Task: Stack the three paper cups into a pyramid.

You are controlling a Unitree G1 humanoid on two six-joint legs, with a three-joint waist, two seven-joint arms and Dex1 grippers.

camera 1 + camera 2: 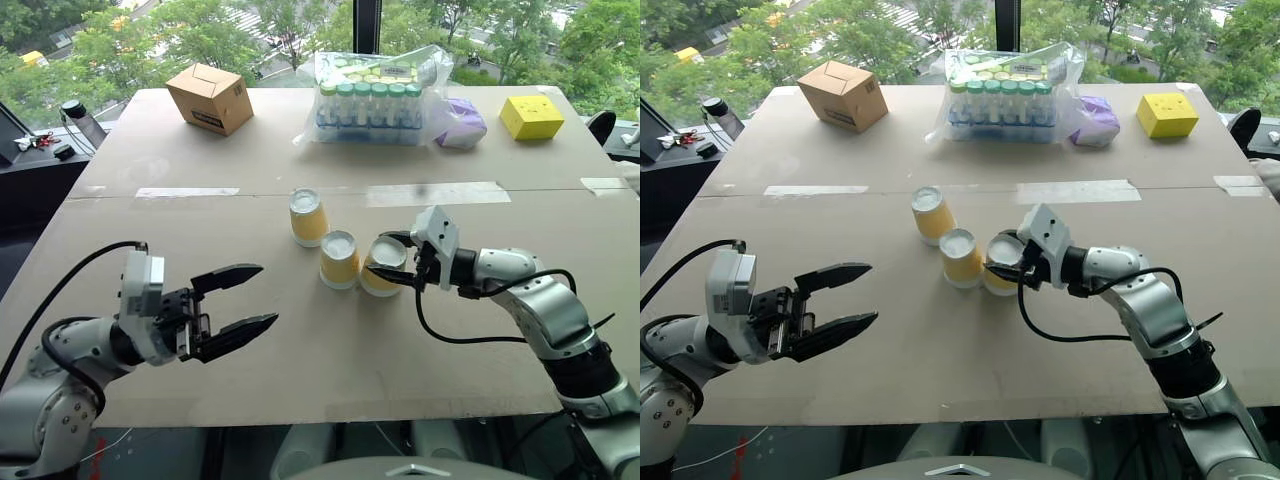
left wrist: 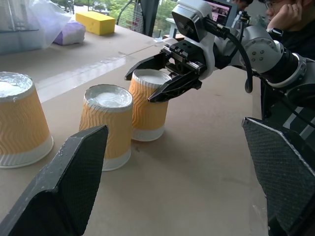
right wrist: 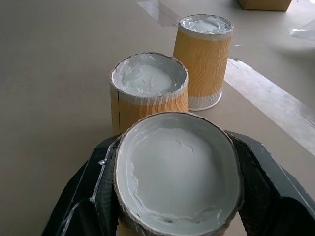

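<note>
Your right tool [image 1: 392,259] is clamped on the nearest cup [image 1: 381,265], black fingers [image 3: 263,169] on either side of its upturned white base; that cup looks tipped a bit in the grip and sits at or just off the table [image 1: 300,370], can't tell which. Your left tool [image 1: 240,300] hangs wide apart and holds nothing, well off to the left of the cups, pointing toward them. Middle cup [image 1: 339,259] stands upside down on the table just beside the gripped one, nearly touching. Far cup [image 1: 307,217] also stands upside down, near the middle one with a small gap, further back and left. So all three run in a loose diagonal row, none stacked. Progress: early, no pyramid yet; the gripped cup is just being set beside the middle one as the base. What's left, as I judge it: finish setting the two cups side by side as the base, then set the third on top across both. Beyond them at the back of the table are a cardboard box [image 1: 210,97], a bag of green-capped vials [image 1: 375,100] and a yellow block [image 1: 531,117], all well clear.
</note>
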